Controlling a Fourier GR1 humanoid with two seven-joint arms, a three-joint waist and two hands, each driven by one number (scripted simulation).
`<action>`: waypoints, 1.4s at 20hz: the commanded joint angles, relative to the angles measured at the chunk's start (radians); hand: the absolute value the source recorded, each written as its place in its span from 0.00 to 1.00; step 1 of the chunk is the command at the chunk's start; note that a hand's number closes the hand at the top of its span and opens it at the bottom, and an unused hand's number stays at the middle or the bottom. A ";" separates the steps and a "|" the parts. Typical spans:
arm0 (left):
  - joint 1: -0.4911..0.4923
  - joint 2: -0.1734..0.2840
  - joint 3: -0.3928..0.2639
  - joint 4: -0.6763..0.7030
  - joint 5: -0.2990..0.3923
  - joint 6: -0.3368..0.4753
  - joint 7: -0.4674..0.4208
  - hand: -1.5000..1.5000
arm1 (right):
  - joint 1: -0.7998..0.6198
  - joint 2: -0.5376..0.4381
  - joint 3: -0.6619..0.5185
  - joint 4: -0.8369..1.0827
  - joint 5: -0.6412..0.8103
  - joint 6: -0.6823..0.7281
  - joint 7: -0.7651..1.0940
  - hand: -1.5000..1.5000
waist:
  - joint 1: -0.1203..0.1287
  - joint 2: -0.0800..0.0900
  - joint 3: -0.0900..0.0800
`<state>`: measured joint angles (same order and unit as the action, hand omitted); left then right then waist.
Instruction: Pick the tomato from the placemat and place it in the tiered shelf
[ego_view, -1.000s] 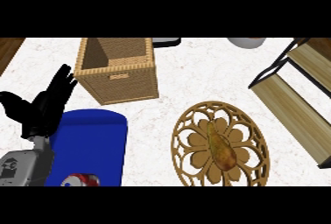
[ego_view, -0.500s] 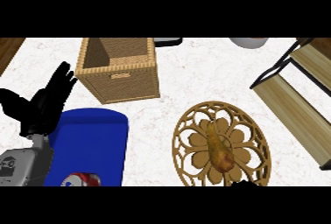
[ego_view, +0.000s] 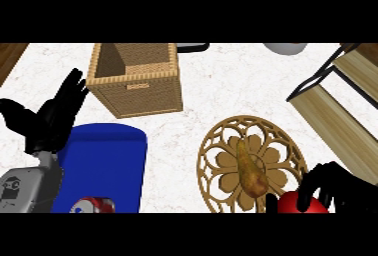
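Right hand (ego_view: 336, 187) curls round the tomato (ego_view: 301, 204) at the placemat's (ego_view: 221, 150) edge; left hand (ego_view: 52, 117) rests open; shelf (ego_view: 332, 107) awaits.

A wicker basket (ego_view: 136, 80) stands behind a blue mat (ego_view: 107, 165).

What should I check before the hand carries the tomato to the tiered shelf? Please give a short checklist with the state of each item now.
1. Right hand curled round the tomato: ok.
2. Tomato lifted off the round woven placemat: cannot tell, the view cuts off there.
3. Brown pear-like item on the placemat apart from the tomato: ok.
4. Tiered shelf boards bare where visible: ok.
5. Left hand open at the view's left, away from the path: ok.
6. Wicker basket outside the path to the shelf: ok.
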<state>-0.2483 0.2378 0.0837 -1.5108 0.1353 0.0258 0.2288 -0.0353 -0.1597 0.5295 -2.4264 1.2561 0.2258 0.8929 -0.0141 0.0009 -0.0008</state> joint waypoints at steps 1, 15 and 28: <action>0.034 0.001 -0.015 -0.038 -0.007 -0.008 0.002 0.50 | -0.006 0.001 -0.191 -0.237 -0.212 0.103 0.007 1.00 | 0.010 -0.001 0.003; 0.027 0.008 0.025 -0.002 0.006 0.000 -0.010 0.50 | -0.091 0.138 -0.593 -0.076 -0.358 0.123 -0.210 1.00 | -0.028 -0.006 0.009; 0.063 -0.018 0.007 -0.029 -0.002 0.009 -0.006 0.50 | -0.195 -0.110 -1.246 0.278 -0.860 0.303 -0.505 1.00 | -0.028 -0.011 0.004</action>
<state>-0.2142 0.2429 0.1067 -1.5254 0.1389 0.0271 0.2253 -0.2167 -0.1561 -0.5162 -2.2249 0.6226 0.4506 0.4578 -0.0433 -0.0076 0.0052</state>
